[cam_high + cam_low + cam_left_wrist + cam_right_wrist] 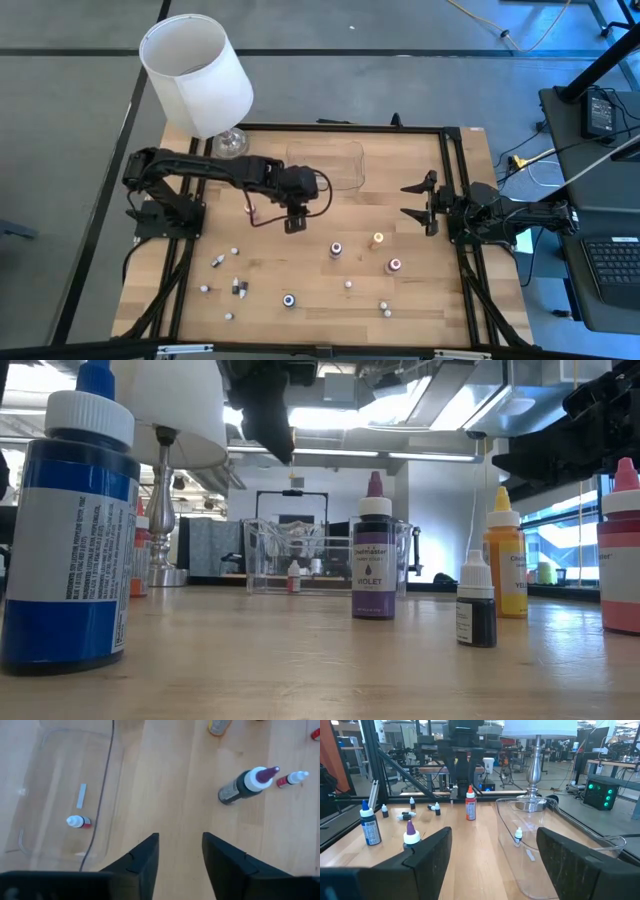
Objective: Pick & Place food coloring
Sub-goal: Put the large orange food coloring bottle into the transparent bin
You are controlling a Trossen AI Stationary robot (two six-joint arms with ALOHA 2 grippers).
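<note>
Only 1 small bottle (78, 822) lies in the clear tray (35, 795), just beside the left gripper (180, 851), which hangs released and empty. The other food coloring bottles (336, 249) stand on the table (420, 300) beyond it, so most work is left. The right gripper (420, 205) waits released, well apart.

Lab/workshop: black metal-framed wooden table (420, 300) on grey concrete floor, laptop (610, 270) on side desk, equipment racks with green LEDs (598, 790), ceiling strip lights (400, 405).
</note>
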